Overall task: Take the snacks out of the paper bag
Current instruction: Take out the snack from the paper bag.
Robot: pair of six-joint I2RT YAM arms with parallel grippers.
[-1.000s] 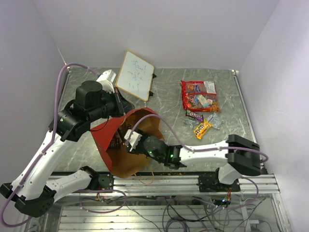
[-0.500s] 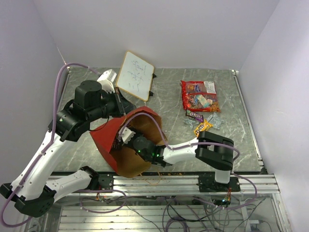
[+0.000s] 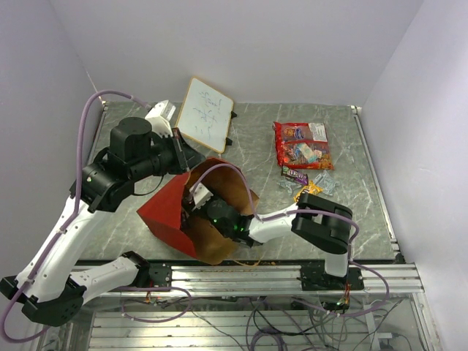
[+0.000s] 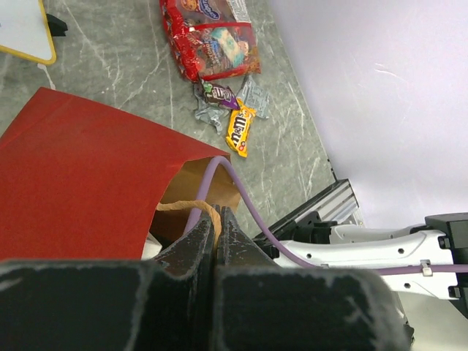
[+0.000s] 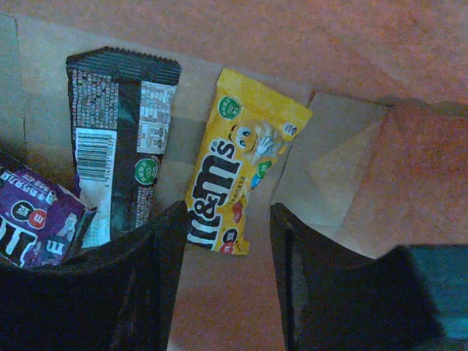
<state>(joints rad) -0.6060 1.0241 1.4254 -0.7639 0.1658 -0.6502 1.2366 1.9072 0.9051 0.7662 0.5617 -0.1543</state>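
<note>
Red paper bag (image 3: 164, 212) — left tool (image 4: 217, 216) clenched on its handle (image 4: 189, 208), right tool (image 5: 227, 223) spread above yellow packet (image 5: 241, 157).

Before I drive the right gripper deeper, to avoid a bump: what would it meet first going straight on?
Most likely the yellow packet, lying inside the bag dead ahead of the right gripper, in line with its open jaws; how far off is unclear.
</note>
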